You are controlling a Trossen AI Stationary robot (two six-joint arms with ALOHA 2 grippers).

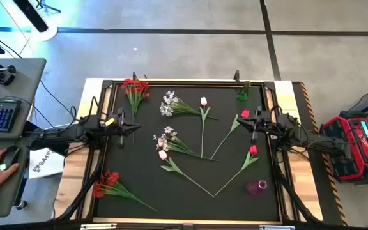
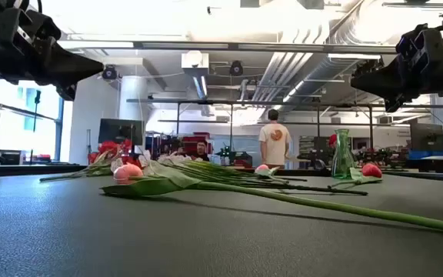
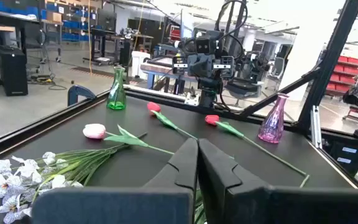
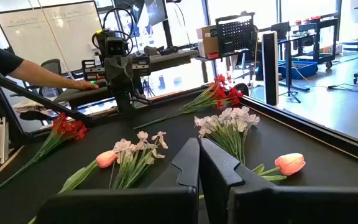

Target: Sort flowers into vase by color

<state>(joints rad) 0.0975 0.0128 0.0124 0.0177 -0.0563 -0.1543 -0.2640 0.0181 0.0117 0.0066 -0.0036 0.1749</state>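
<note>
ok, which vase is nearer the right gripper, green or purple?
The green vase, at the mat's far edge just beyond the right gripper. The purple vase sits farther away, near the front edge.

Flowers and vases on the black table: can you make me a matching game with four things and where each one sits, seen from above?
Things:
1. green vase
2. purple vase
3. red bunch with a clamp nearby
4. other red bunch

Places in the high view:
A. bottom left
B. top right
C. top left
D. bottom right, standing upright

Pairs: 1-B, 2-D, 3-C, 4-A
</note>
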